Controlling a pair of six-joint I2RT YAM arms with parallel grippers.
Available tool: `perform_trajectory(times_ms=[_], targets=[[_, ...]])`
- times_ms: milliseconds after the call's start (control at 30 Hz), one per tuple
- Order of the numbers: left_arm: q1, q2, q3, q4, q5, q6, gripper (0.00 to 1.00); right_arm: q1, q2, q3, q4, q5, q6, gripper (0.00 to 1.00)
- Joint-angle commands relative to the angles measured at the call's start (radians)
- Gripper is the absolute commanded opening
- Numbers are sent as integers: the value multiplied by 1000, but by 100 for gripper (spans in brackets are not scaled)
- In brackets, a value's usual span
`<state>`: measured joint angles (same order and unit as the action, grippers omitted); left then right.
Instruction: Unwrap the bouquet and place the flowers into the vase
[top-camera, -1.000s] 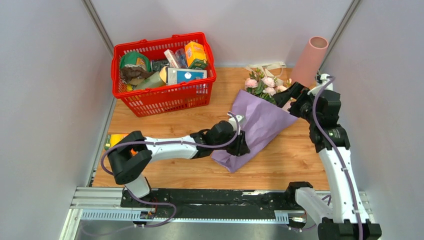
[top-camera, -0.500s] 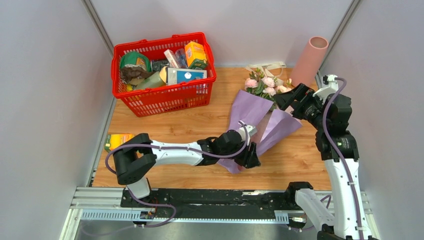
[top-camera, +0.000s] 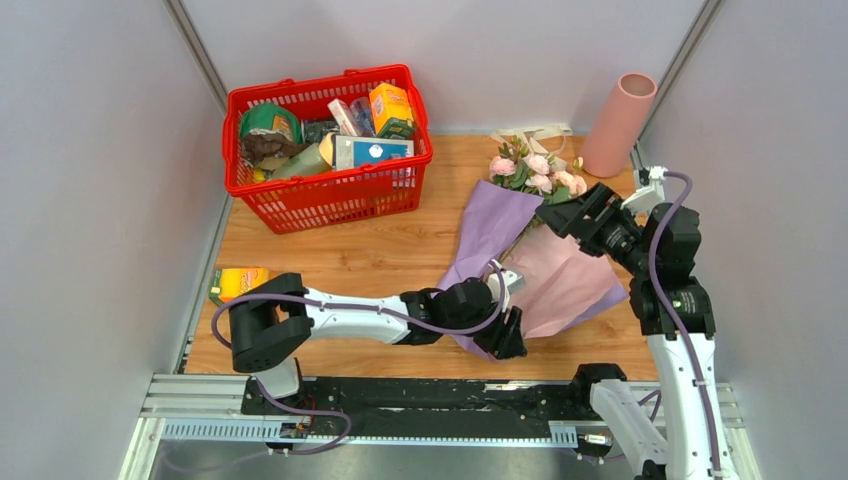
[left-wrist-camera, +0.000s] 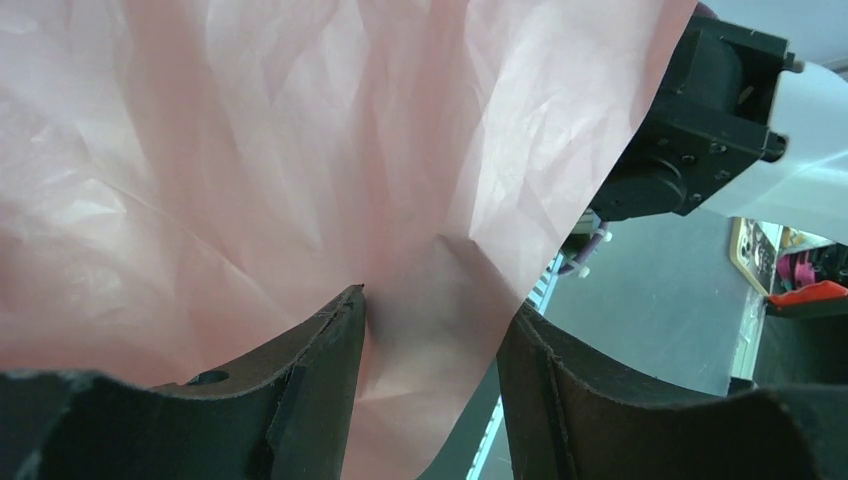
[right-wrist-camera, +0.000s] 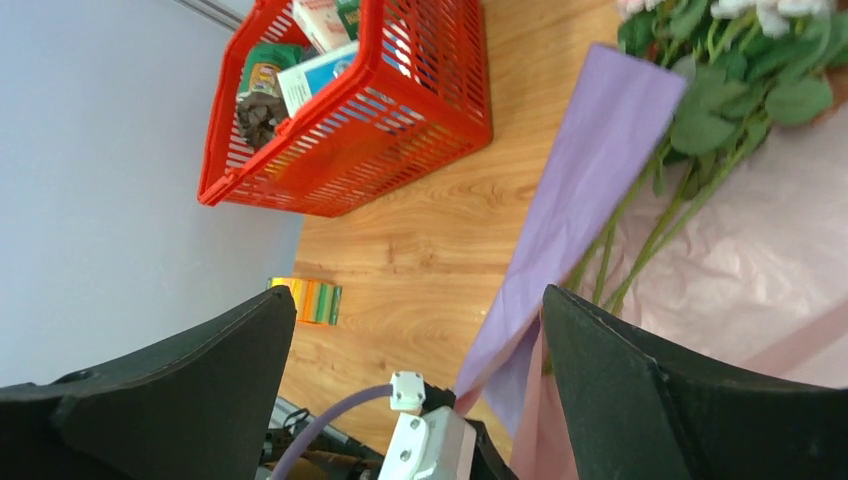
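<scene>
The bouquet lies half unwrapped at the table's right. Its lilac paper is folded back on the left and the pink inner sheet is spread flat. The flowers point toward the back, with green stems bare on the pink sheet. The salmon vase stands upright in the back right corner. My left gripper is at the wrap's near tip, jaws apart, with a loose fold of pink paper between them. My right gripper hovers open beside the stems, holding nothing.
A red basket full of groceries stands at the back left and also shows in the right wrist view. A yellow-green packet lies near the left wall. A cream ribbon lies behind the flowers. Grey walls close in both sides.
My left gripper has slid right and nearer with the wrap's tip, its jaws widening. The paper has fallen open, showing its pink inside. My right gripper has drawn back from the flower heads.
</scene>
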<state>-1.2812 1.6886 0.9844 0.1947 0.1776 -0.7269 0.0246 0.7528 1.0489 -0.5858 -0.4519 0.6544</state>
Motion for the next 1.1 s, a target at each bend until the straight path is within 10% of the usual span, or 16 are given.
perform_trajectory(times_ms=[0,233,500,800,1067], targets=[[-12,-43,-29,-8,-51,3,59,0,-62,-96,-6,-8,128,96],[-1,-210,-64,-190,-369,-16,60,-2,-104,-259,-86,117,180,94],[79,-299,-52,-363,-427,-6,61,-2,-132,-379,-118,229,198,95],[91,-280,10,-575,-611,-11,58,-2,-150,-153,-325,588,194,97],[91,-313,-10,-551,-580,92,60,-2,-227,-96,-231,469,85,97]])
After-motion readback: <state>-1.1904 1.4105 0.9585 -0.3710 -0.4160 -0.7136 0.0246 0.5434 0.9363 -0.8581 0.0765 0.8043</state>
